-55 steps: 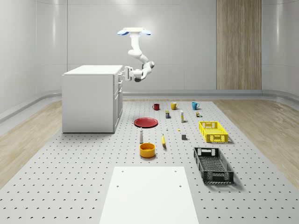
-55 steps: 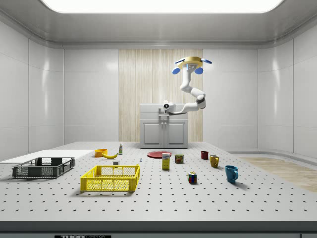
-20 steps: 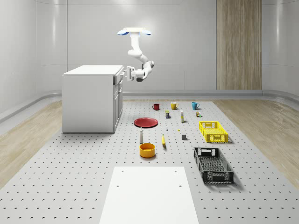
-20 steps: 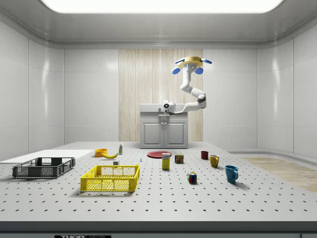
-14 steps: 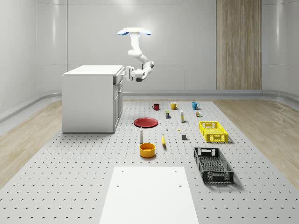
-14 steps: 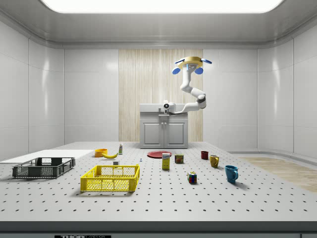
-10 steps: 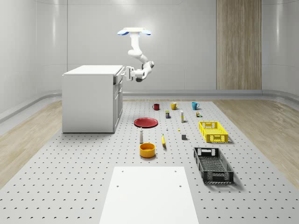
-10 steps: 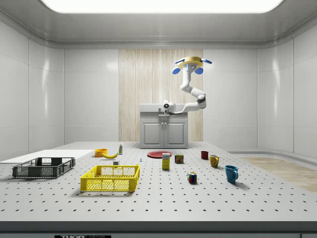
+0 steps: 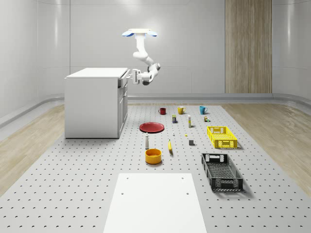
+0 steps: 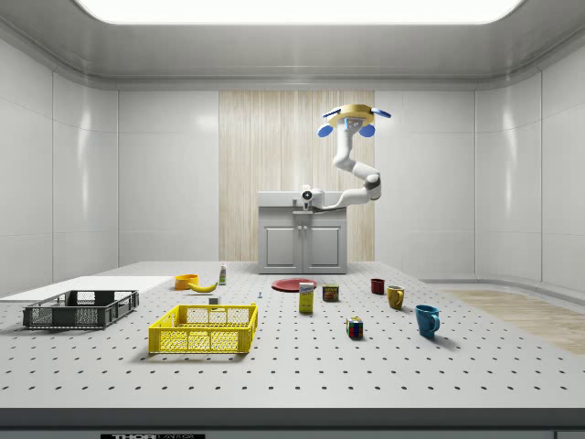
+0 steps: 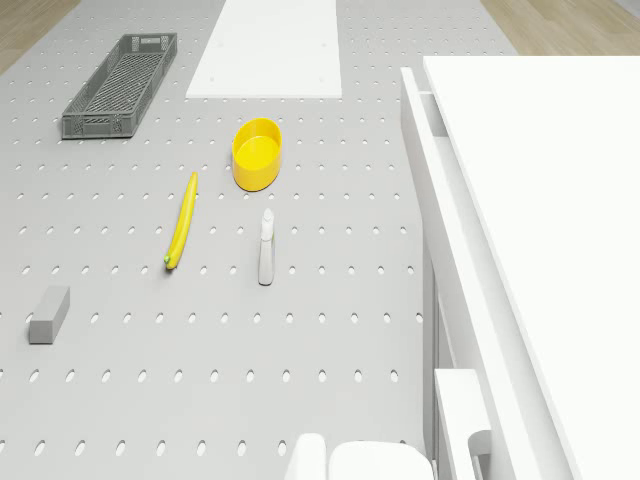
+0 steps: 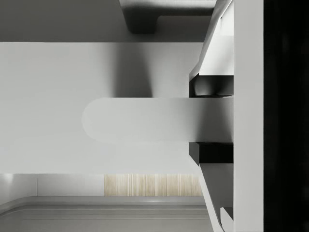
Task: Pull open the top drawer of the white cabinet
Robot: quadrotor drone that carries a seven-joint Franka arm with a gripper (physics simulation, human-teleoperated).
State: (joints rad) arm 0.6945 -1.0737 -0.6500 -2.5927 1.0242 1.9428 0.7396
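A bare test lab, by the look of it: plain pale wall panels, one wood-slat strip [image 9: 248, 46], a light panel [image 10: 292, 9] overhead. The big grey floor plate [image 9: 73, 184] is drilled with regular holes like an optical bench, with crates [image 9: 222, 137], mugs [image 9: 202, 109] and a white cabinet [image 9: 95, 104] laid out on it.

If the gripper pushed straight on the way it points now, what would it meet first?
Probably the white cabinet's top drawer front: the gripper already straddles its rounded white handle.
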